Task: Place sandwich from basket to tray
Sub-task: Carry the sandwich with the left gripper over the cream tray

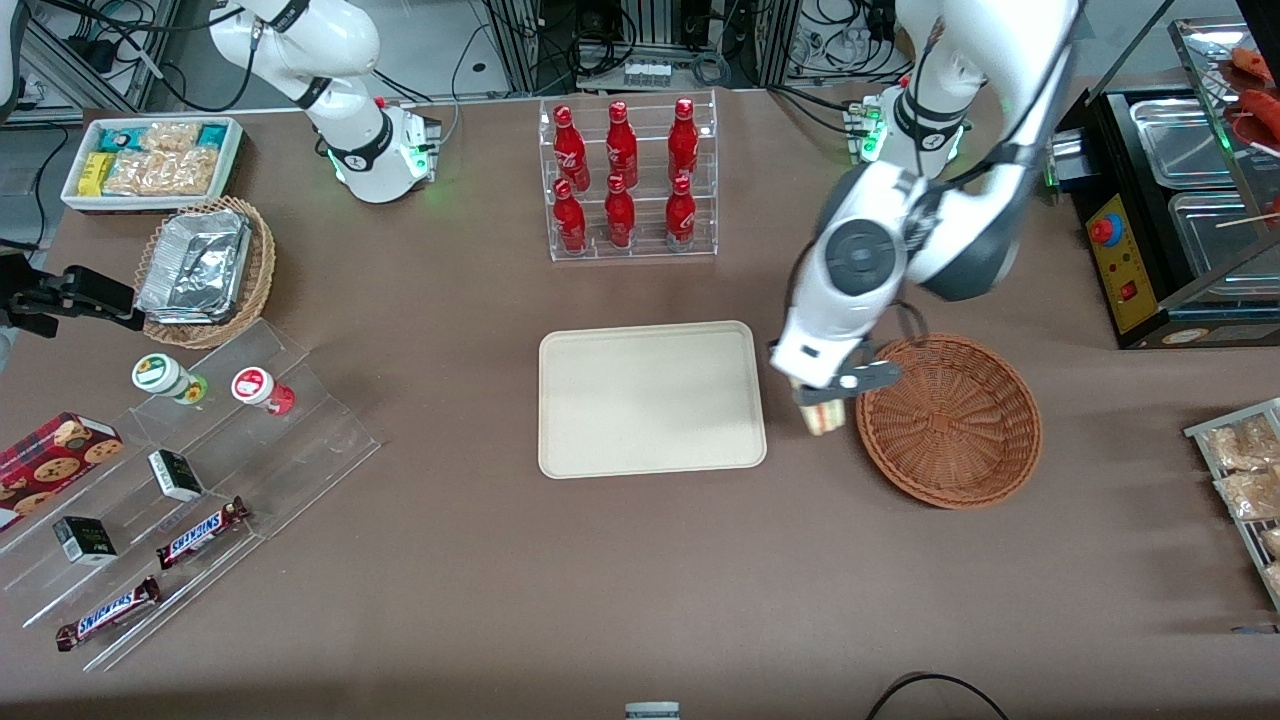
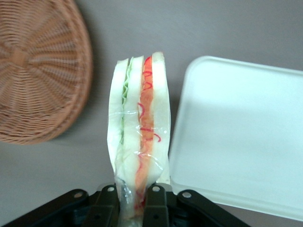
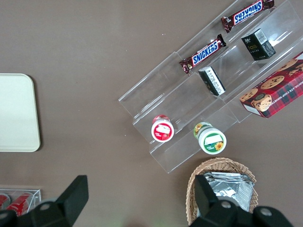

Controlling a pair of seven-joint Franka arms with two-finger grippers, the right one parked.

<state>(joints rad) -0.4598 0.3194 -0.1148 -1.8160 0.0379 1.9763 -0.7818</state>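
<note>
Brown cloth covers the big table (image 1: 640, 580), and lots of snacks sit around its edges. Near the middle lies the tray (image 1: 652, 400), flat and cream colored with round corners. Beside it, toward the working arm's end of the table, sits the basket (image 1: 950, 420), round, brown and woven.

The gripper (image 1: 822, 392) hangs in the air over the bare strip of table between the tray and the basket. Its two black fingers (image 2: 155, 201) pinch the sandwich (image 1: 821, 416) tight at one end. The sandwich is up off the table, out of the basket and not yet over the tray. In the wrist view the sandwich (image 2: 139, 127) shows white bread with a green layer and a red layer, wrapped in clear film, with the basket (image 2: 40, 71) on one side of it and the tray (image 2: 246, 137) on the other.

Farther from the front camera than the tray stands a clear rack of red bottles (image 1: 625, 175). Toward the parked arm's end lie a lighter wicker basket with foil containers (image 1: 205, 270), a white bin of snack packets (image 1: 152, 160), and clear steps holding chocolate bars (image 1: 200, 532) and small cups (image 1: 165, 377).
</note>
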